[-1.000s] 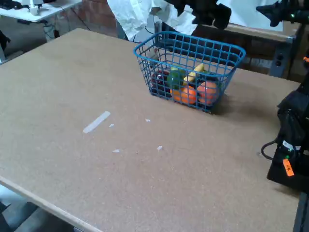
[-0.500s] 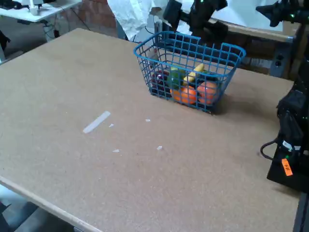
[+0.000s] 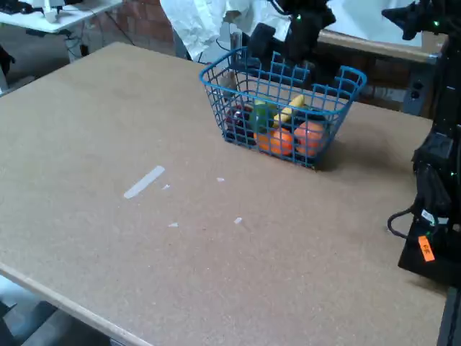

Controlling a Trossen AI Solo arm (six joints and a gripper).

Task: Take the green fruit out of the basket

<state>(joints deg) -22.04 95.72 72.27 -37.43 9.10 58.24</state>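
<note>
The blue wire basket [image 3: 245, 78] stands at the far side of the table in the fixed view. Inside it, behind the mesh, the green fruit [image 3: 259, 120] sits left of centre, among two orange fruits [image 3: 278, 141], a yellow banana [image 3: 292, 108] and a dark reddish piece [image 3: 237, 116]. My black gripper [image 3: 288, 58] hangs over the basket's far rim, above the fruits. Its two dark fingers stand apart, so it looks open, and nothing shows between them. The fingertips partly hide the far mesh.
A strip of pale tape [image 3: 144, 182] and a few scraps lie on the brown table [image 3: 108, 130]. Black equipment with cables and an orange tag [image 3: 432, 223] stands at the right edge. White cloth [image 3: 194, 25] hangs behind the basket.
The gripper has come down from the top of the picture to the basket's far rim. The basket and fruits have not moved.
</note>
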